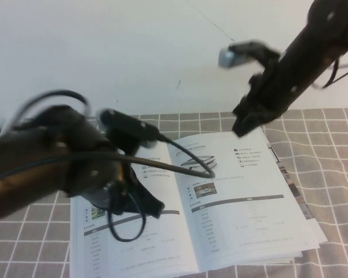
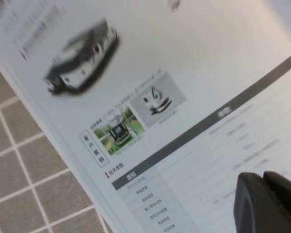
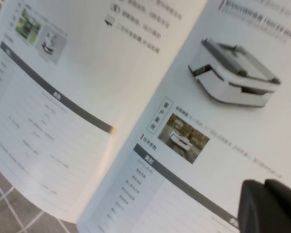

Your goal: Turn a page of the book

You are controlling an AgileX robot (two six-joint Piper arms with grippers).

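Note:
The book (image 1: 243, 214) lies open and flat on the checked cloth. Its left leaf is the page (image 1: 156, 237) with the low white-and-black vehicle, two small photos and a dark-barred table (image 2: 150, 63) (image 3: 63, 97). My left gripper (image 1: 152, 207) hovers low over that page, shut with nothing between its fingers (image 2: 263, 178). My right gripper (image 1: 243, 126) hangs above the book's far right corner, also shut and empty (image 3: 264, 187). The right wrist view shows the facing leaf (image 3: 223, 126) with a white vehicle and one photo.
A grey checked cloth (image 1: 336, 174) covers the table, with a white surface (image 1: 133, 52) beyond it. The edge of another printed leaflet (image 1: 291, 176) sticks out under the book's right side. The left arm's black cable (image 1: 185, 167) loops over the spine.

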